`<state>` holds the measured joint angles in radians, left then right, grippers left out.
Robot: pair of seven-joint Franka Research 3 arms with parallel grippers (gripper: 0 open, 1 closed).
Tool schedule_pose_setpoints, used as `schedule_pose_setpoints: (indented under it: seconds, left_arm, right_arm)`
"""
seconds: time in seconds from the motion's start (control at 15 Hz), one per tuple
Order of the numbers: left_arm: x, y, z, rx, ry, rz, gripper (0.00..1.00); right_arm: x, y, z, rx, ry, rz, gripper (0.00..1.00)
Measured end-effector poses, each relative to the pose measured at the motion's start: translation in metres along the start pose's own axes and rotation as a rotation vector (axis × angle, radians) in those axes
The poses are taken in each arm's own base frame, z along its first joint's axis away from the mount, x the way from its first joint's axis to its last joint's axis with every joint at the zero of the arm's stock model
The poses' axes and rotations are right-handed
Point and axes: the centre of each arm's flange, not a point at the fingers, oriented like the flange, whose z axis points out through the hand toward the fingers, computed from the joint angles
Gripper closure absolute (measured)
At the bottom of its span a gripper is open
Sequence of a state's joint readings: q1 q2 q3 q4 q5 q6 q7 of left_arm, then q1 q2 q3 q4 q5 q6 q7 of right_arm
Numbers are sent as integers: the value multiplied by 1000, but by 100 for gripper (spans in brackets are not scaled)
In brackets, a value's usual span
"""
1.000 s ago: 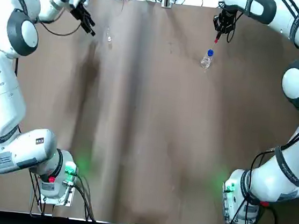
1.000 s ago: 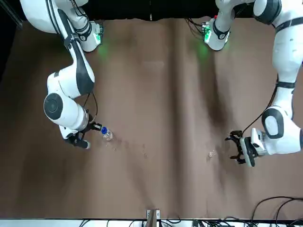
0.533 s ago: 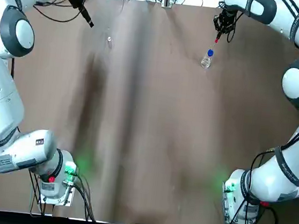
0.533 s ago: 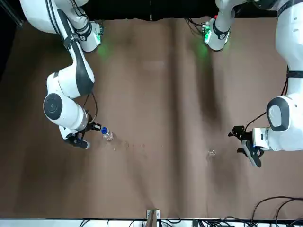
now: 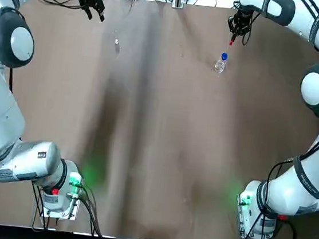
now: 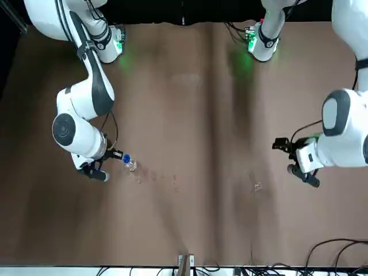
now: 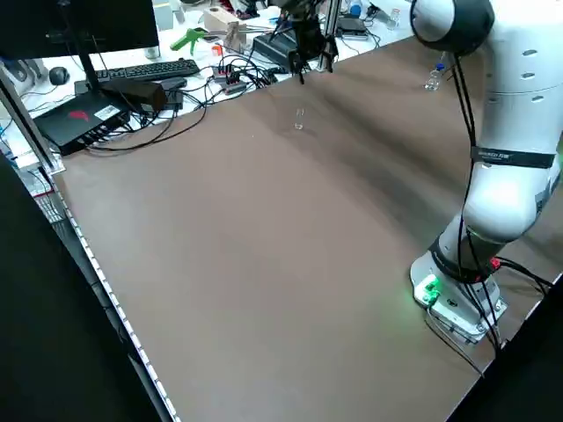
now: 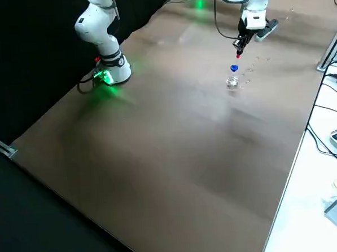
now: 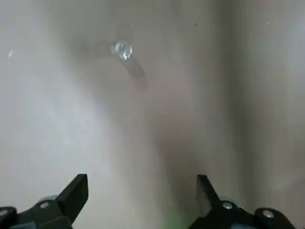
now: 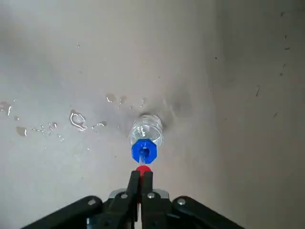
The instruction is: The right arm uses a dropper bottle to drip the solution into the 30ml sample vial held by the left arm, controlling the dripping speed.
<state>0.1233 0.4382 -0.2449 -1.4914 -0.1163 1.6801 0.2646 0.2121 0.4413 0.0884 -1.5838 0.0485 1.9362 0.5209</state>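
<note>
My right claw [image 10: 140, 187] pinches the dropper [image 10: 142, 170] above the dropper bottle [image 10: 145, 136]; left claw [image 9: 140, 191] gapes empty — sample vial [image 5: 117, 42] at its 5 o'clock.

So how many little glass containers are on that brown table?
2: the dropper bottle stands just below the right tool; the sample vial stands alone near the left tool.
</note>
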Motion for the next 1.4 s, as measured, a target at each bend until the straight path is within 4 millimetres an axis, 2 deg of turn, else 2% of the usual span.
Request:
schedule_pose_setpoints:
  seconds: [0.2,0.33,0.73,0.87,1.13,1.4]
  left_arm:
    - [-19,48,-34,157,-44,-35,0]
    - [-39,82,-58,229,-71,-15,0]
    - [-43,65,-63,391,-104,5,0]
    - [-46,66,-73,405,-82,-12,0]
    - [-63,80,-108,431,29,-172,0]
    - [-76,106,-130,364,112,-297,0]
  right_arm:
    - [0,0,-1,1,1,0,96]
    - [0,0,1,-2,-4,0,96]
    - [-1,1,7,-13,-24,0,96]
    - [-1,1,7,-13,-24,0,96]
    - [-1,-1,7,-9,-16,-2,96]
    - [2,-2,14,-8,-15,-2,96]
